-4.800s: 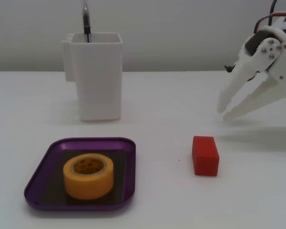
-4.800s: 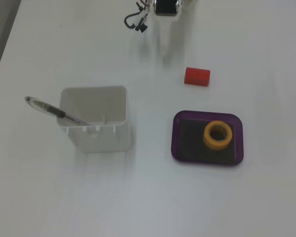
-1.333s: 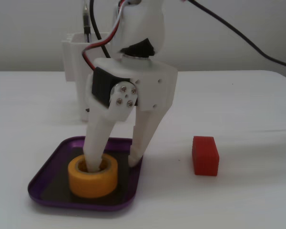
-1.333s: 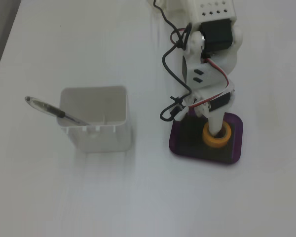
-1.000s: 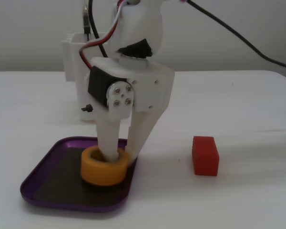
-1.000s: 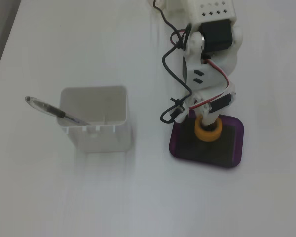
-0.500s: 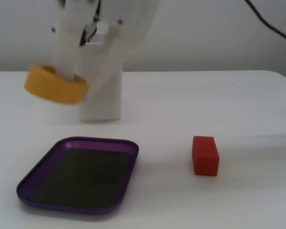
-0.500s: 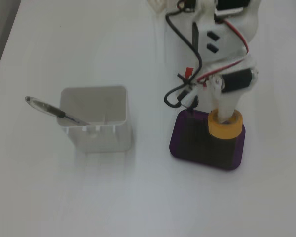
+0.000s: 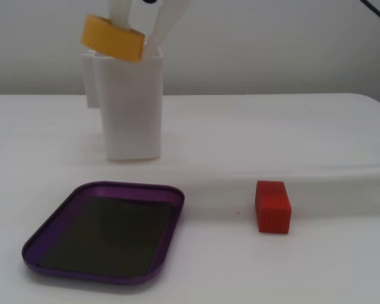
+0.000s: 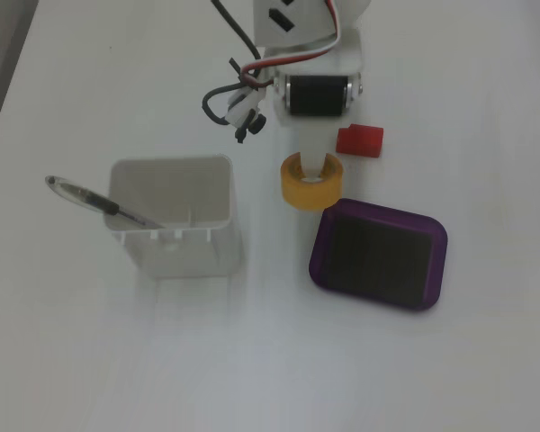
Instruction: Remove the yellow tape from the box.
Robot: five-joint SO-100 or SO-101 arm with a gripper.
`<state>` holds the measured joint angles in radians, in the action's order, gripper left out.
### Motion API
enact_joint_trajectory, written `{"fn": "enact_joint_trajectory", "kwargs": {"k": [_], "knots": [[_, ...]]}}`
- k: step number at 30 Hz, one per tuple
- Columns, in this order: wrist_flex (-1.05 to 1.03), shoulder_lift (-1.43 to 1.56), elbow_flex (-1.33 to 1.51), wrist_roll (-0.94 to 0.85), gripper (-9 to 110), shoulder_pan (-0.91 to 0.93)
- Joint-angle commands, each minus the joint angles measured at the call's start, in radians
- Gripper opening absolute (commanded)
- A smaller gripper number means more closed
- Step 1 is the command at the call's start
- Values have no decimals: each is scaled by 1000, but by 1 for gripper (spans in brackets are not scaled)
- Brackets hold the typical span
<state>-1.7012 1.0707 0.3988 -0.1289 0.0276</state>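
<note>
The yellow tape [image 9: 113,37] hangs high in the air, tilted, in front of the white container's top edge. My gripper [image 9: 134,33] is shut on its wall, one white finger through the hollow core and one outside. From above, the yellow tape [image 10: 311,180] floats just past the box's upper left corner, below my gripper [image 10: 317,164] and its black motor. The purple box [image 9: 133,186] lies empty on the table, its dark bottom [image 10: 378,256] bare.
A tall white container [image 9: 130,104] stands behind the box; from above this white container [image 10: 173,216] holds a pen [image 10: 99,202]. A red block [image 9: 272,206] lies right of the box, and this red block [image 10: 360,140] sits close beside the arm.
The tape has risen out of the box in my gripper and moved off beyond the box's rim, higher than half a second ago. The box shifted slightly during the lift and is now empty.
</note>
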Motion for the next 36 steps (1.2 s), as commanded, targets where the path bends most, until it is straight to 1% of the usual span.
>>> {"fn": "enact_joint_trajectory", "kwargs": {"k": [1, 6, 8, 13, 18, 24, 29, 36], "knots": [[-2, 183, 115, -8, -1, -3], [3, 379, 403, -9, -1, 0], [44, 448, 512, -9, -1, 11], [193, 591, 831, -11, -1, 46], [391, 716, 1195, -12, -1, 100], [627, 888, 1597, -78, -1, 106], [736, 968, 1793, -97, -1, 97], [882, 936, 1887, -97, 0, 97]]}}
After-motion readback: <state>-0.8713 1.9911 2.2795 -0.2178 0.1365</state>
